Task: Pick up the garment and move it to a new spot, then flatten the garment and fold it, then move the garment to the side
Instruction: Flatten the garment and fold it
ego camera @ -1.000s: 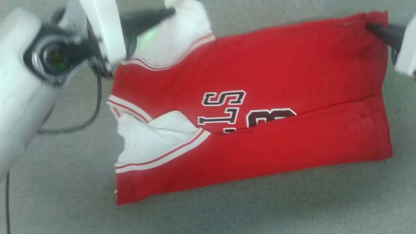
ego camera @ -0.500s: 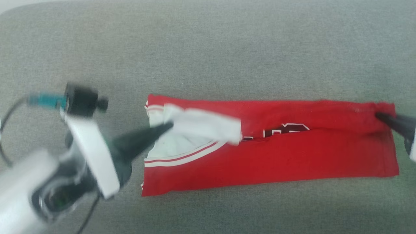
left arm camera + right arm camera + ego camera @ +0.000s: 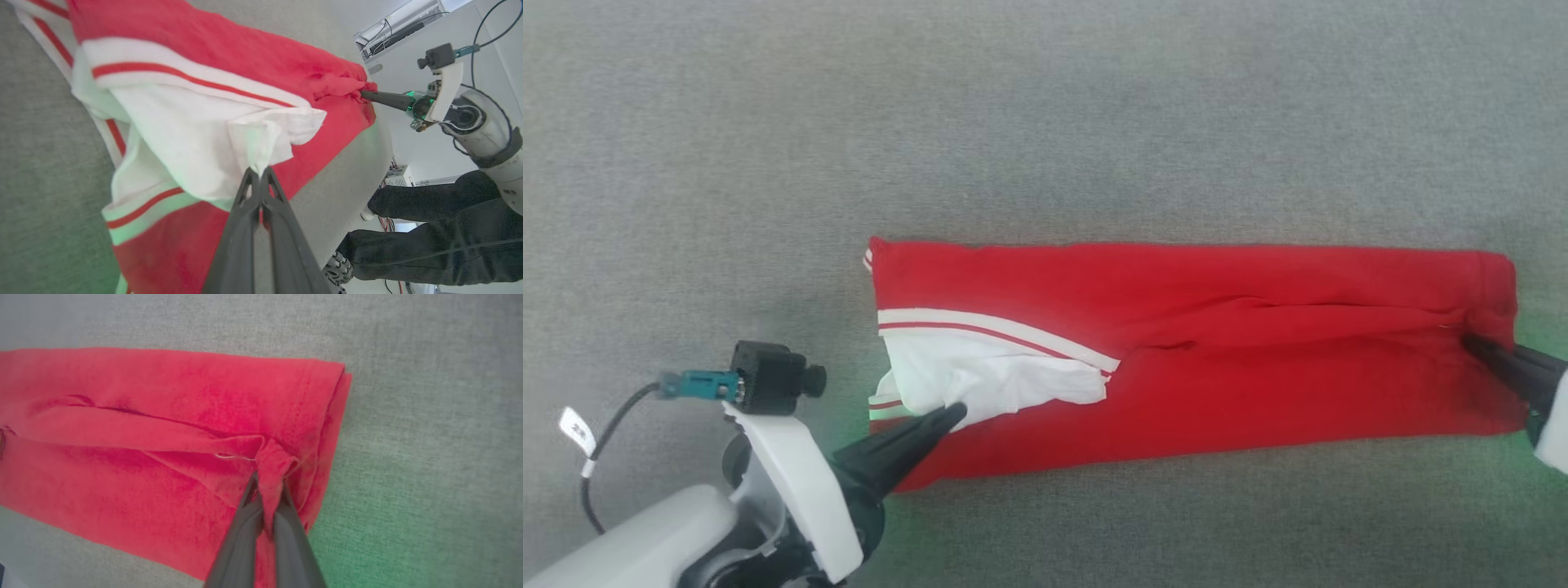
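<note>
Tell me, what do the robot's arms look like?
The left arm and right arm are pale grey-white shells ending in long, tapering dark jaws. Each carries a small black camera on a white bracket, with a teal plug and black cable.

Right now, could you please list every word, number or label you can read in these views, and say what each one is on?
None can be read.
Folded red garment with a white, red-striped sleeve: no lettering on its visible faces.
Small white tag on the black cable: dark marks, too small to read.
</note>
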Available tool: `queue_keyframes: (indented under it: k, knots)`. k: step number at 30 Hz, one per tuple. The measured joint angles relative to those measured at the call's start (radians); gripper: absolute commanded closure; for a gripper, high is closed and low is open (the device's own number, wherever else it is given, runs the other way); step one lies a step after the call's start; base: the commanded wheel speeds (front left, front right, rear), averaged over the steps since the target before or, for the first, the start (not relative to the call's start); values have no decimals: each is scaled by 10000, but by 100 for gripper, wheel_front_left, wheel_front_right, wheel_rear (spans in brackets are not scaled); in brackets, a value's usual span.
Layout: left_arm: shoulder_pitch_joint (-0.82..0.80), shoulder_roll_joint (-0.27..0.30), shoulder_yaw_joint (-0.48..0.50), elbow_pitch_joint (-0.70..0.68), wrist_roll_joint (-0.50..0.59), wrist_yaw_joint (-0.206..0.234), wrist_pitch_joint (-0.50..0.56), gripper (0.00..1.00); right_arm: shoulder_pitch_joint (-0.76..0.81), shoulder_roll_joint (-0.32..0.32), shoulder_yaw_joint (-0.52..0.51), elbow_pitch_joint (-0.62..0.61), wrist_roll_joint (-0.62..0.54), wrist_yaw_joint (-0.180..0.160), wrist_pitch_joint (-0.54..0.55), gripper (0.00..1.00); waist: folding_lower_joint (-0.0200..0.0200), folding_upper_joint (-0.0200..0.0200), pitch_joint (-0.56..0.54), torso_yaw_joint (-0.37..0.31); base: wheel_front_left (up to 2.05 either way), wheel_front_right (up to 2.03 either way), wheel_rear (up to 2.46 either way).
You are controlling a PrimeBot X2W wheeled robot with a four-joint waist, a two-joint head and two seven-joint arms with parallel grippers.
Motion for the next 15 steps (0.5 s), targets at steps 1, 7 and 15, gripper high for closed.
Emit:
queue_keyframes:
  k: [1,7,15]
  knots:
    - [-1,-105,6,153,-13,0,-136,100,-40,92,23,36,-88,0,-29,100,1,0,19,-23,0,0,0]
    - [-32,-263,-240,928,337,0,-558,69,-167,359,75,102,-424,0,-270,0,0,0,-4,-110,0,0,0]
    - [331,-477,-268,1258,506,0,-1758,0,296,255,-825,165,232,0,-314,0,0,0,-575,65,0,0,0]
